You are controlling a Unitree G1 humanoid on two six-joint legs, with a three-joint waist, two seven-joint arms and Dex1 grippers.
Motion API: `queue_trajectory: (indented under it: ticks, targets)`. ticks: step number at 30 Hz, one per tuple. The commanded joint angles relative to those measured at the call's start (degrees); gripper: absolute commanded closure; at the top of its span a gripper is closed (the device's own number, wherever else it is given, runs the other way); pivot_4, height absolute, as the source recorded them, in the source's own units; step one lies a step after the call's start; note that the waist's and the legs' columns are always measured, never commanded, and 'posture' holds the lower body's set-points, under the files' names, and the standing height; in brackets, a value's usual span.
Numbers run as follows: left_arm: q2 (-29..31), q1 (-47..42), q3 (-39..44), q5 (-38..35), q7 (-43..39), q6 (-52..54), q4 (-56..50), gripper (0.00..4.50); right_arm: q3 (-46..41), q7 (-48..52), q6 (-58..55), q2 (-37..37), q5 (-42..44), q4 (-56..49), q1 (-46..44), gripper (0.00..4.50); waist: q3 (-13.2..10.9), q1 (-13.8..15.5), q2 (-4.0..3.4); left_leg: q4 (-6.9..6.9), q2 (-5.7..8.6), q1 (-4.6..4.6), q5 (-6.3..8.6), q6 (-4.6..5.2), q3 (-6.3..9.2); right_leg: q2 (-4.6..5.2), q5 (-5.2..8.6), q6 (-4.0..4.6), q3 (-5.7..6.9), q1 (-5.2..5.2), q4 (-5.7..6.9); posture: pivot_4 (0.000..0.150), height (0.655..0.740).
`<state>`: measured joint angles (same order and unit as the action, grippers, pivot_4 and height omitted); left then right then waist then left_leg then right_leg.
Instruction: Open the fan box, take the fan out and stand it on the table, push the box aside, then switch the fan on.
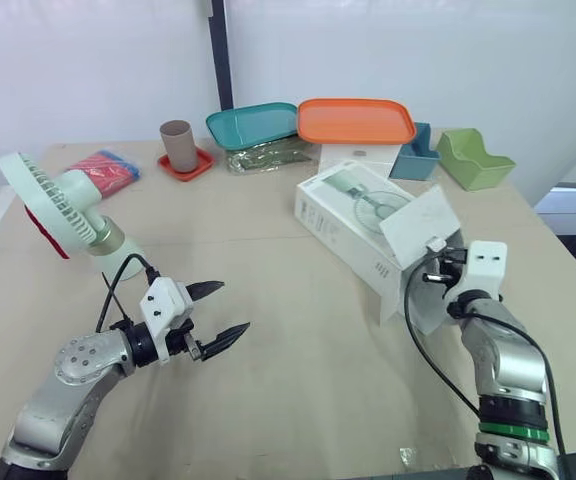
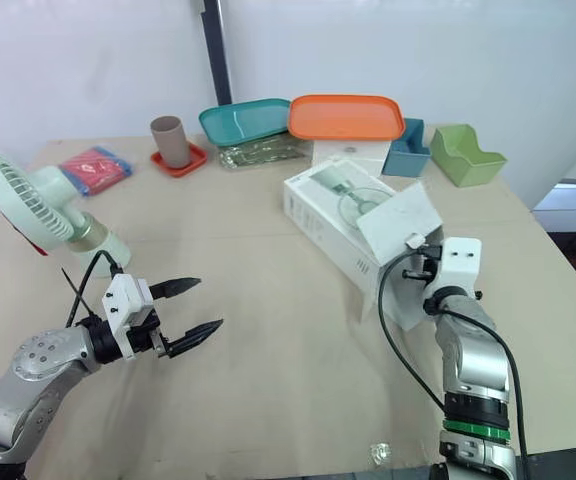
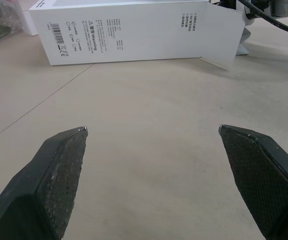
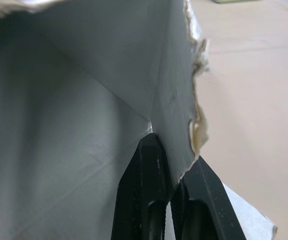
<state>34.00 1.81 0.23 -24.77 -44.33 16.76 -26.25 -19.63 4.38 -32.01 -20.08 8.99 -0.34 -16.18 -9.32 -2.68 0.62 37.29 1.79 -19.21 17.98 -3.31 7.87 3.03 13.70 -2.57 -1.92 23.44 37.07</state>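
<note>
The white cardboard fan box lies on its side in the middle of the beige table, its open end and raised flap facing the robot's right. The pale green fan is already out and stands on its base near the table's left edge, head tipped back. The step in hand looks like moving the box aside. The right gripper is clamped on the torn edge of a wall at the open end, one finger inside and one outside. That thin card is a weak hold and will likely bend or tear under a hard tug, so the box should slide slowly and low along the table. To the right and away from the fan looks the safest path, stopping short of the blue bin and green bin behind. The left gripper hangs over bare table with its fingers wide apart, free to steady the box's long side if it swings.
</note>
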Motion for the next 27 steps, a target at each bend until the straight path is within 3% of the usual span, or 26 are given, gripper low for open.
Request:
queue_trajectory:
  ticks: [1, 9, 14, 21, 23, 24, 27]
  targets:
    - [0.21, -0.80, 0.30, -0.43, -0.83, -0.20, -0.38, 0.00, -3.48, -4.45, -3.84, 0.97, 0.65, -7.47, 0.83, 4.33, 0.01, 0.02, -0.11, 0.00, -0.02, 0.01, 0.01, 0.02, -0.05, -0.03, 0.00, 0.00, -0.06, 0.00, 0.00, 0.150, 0.7400]
    - [0.10, -1.46, 0.06, -0.24, -1.59, -0.30, 0.26, 0.00, -7.13, -12.18, -10.71, 5.78, 1.53, -13.66, -0.17, 4.33, 0.02, 0.04, -0.13, 0.00, -0.11, 0.03, 0.03, 0.05, -0.15, -0.26, -0.04, -0.07, -0.42, 0.02, 0.00, 0.150, 0.7400]
    - [-0.07, -1.57, -0.40, 0.01, -1.59, -0.42, 0.31, 0.00, -5.22, -9.16, -11.49, 4.16, 2.39, -13.36, -0.19, 4.33, 0.01, 0.03, -0.14, 0.00, -0.19, 0.05, 0.05, 0.08, -0.23, -0.33, -0.04, -0.08, -0.50, 0.02, -0.01, 0.150, 0.7400]
    - [-0.15, -1.33, -0.52, 0.16, -1.38, -0.41, 0.06, 0.00, -3.93, -3.76, -4.30, -0.07, 2.54, -13.15, -0.32, 4.33, 0.00, -0.01, -0.16, 0.01, -0.36, 0.16, 0.12, 0.21, -0.51, -0.54, -0.05, -0.09, -0.76, 0.01, -0.02, 0.150, 0.7400]
    - [-0.09, -1.15, -0.56, 0.24, -1.42, -0.47, -0.06, 0.00, -2.26, -1.16, -1.15, -2.37, 1.53, -14.12, -0.52, 3.41, 0.00, -0.01, -0.16, 0.01, -0.38, 0.16, 0.12, 0.22, -0.57, -0.58, -0.05, -0.09, -0.83, 0.02, -0.02, 0.150, 0.7400]
    - [-0.08, -1.14, -0.60, 0.30, -1.46, -0.54, 0.00, 0.00, -1.69, -0.43, -0.22, -3.01, 1.13, -14.30, -0.59, 3.21, -0.02, -0.02, -0.19, 0.01, -0.38, 0.16, 0.12, 0.22, -0.57, -0.58, -0.05, -0.09, -0.83, 0.02, -0.02, 0.150, 0.7400]
    - [-0.13, -1.26, -0.68, 0.37, -1.51, -0.62, 0.15, 0.00, -0.73, 1.79, 3.21, -5.10, 0.60, -14.52, -0.27, 2.01, -0.02, -0.01, -0.19, 0.03, -0.41, 0.18, 0.14, 0.25, -0.61, -0.62, -0.06, -0.11, -0.87, 0.02, -0.03, 0.150, 0.7400]
